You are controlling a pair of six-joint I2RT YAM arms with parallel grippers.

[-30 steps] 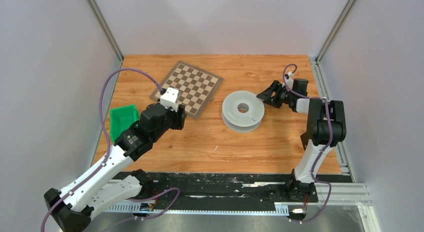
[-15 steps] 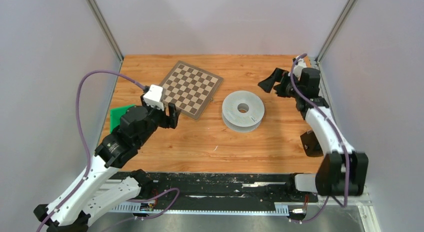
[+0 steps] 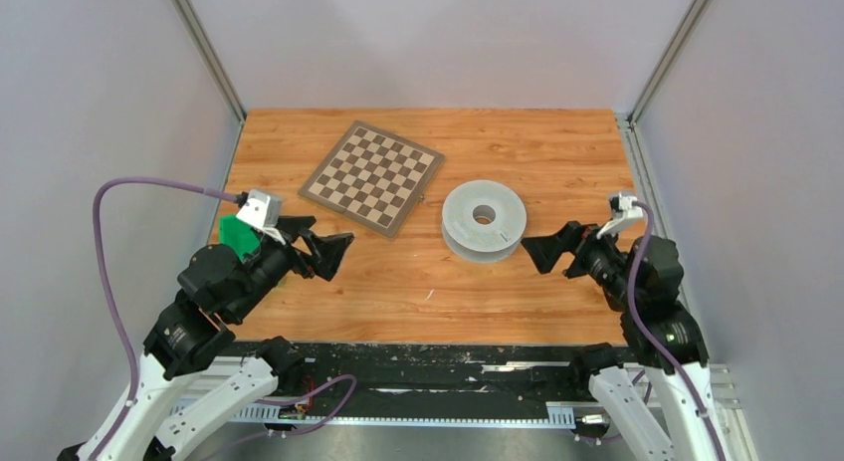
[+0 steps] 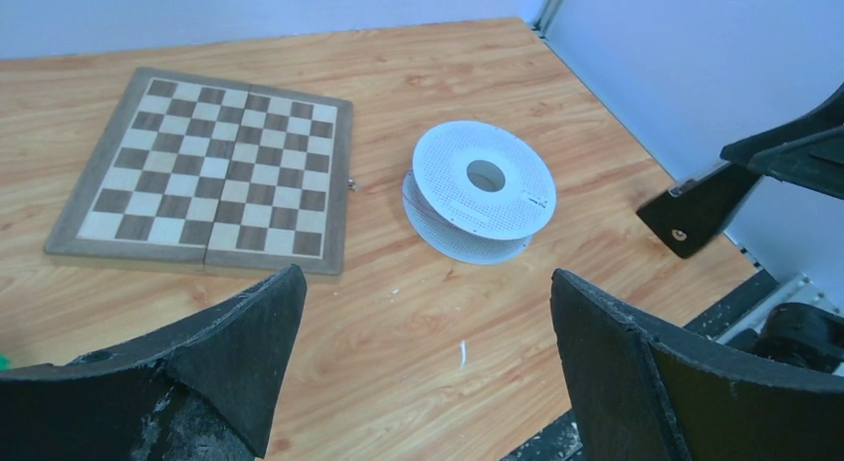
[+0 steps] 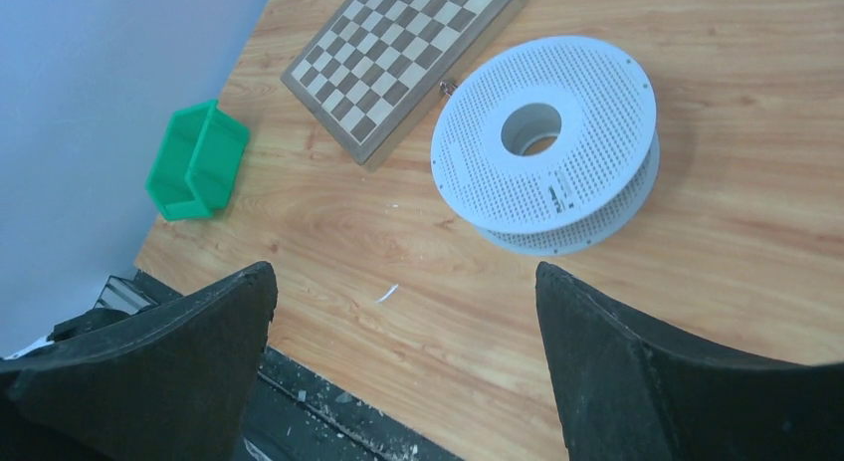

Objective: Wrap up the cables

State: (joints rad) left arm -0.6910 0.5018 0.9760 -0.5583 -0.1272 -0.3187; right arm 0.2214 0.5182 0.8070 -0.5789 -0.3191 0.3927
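A white perforated spool (image 3: 484,220) lies flat on the wooden table, right of centre; it also shows as the spool (image 4: 485,187) and the spool (image 5: 545,142) in the wrist views. No cables lie on the table in any view. My left gripper (image 3: 333,232) hovers near the table's front left, open and empty, pointing toward the spool. My right gripper (image 3: 547,244) hangs front right of the spool, also open and empty. The left gripper (image 4: 428,277) and right gripper (image 5: 404,270) show only bare wood between wide jaws.
An unfolded chessboard (image 3: 373,175) lies at the back left of the spool. A green bin (image 3: 237,235) sits at the table's left edge, partly hidden behind my left arm. Grey walls close in the left, right and back sides.
The right arm has pulled back from the far part of the table toward the near edge. Both grippers have opened wider. The spool and chessboard have not moved.
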